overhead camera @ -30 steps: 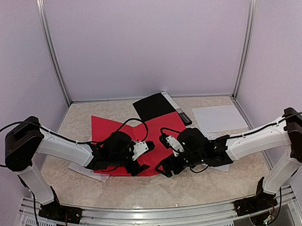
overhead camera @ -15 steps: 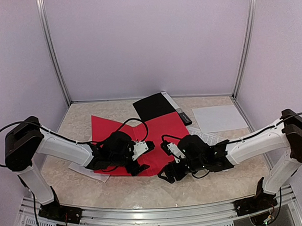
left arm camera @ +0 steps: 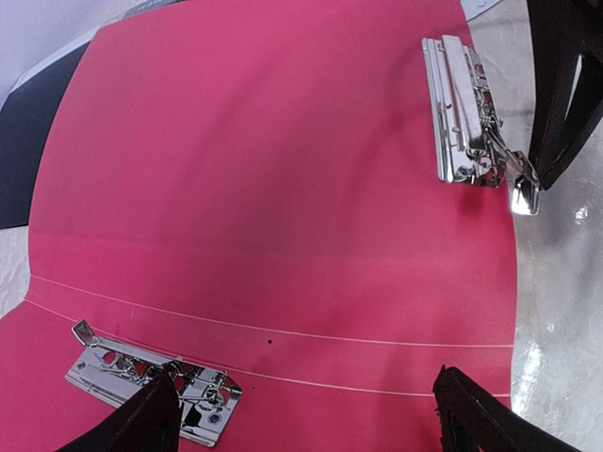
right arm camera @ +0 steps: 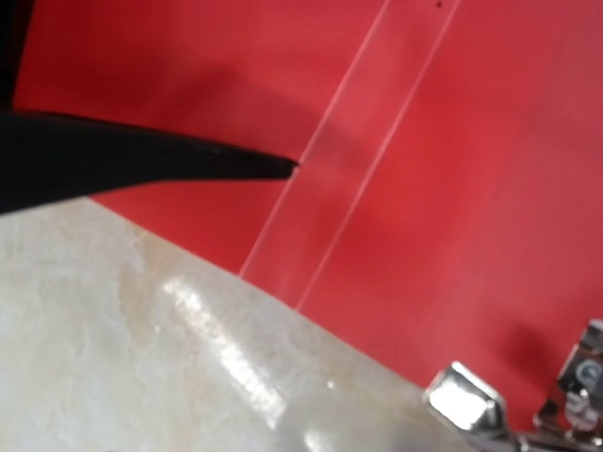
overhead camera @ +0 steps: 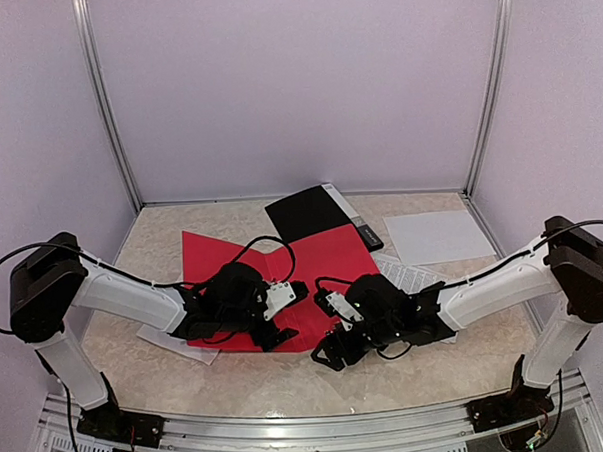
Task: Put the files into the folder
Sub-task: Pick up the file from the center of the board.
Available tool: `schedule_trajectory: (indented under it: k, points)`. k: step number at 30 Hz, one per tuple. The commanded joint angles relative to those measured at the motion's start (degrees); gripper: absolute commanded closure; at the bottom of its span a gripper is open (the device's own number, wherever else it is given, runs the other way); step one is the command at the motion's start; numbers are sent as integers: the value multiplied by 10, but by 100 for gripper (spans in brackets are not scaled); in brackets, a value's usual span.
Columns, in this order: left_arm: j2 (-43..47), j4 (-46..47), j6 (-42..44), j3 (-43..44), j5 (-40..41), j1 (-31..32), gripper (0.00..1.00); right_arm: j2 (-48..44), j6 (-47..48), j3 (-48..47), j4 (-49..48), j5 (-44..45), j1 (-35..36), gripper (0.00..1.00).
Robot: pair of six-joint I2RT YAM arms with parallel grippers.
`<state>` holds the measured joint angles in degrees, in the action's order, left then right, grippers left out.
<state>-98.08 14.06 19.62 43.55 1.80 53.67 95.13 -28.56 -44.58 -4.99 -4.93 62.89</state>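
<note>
Right gripper (overhead camera: 325,356) nearer, at folder (overhead camera: 213,255) edge

Folder (overhead camera: 328,257) centre, second folder (overhead camera: 306,214) behind it, paper sheet (overhead camera: 437,237) to their right.

Lone black finger (right arm camera: 141,160) over red folder (right arm camera: 452,188) edge; marble table (right arm camera: 113,330); metal clip (right arm camera: 466,395) bottom-right.

My fingers (left arm camera: 490,419) are black. The flat card folder (left arm camera: 283,188) is red, its metal clips (left arm camera: 466,113) shiny silver. The bench (overhead camera: 438,360) is beige with pale marbling. One paper sheet (overhead camera: 437,237) is plain white; the rear folder (overhead camera: 306,214) is black.
</note>
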Motion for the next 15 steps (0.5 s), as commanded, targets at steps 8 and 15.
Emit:
schedule_trajectory:
  k: [8,15]
  points:
    - [37,5,-27,1,-36,-7,9,-123,15,-18,97,72,5,14]
    - [56,9,-47,9,-61,-8,7,-181,2,-23,209,170,-55,11]
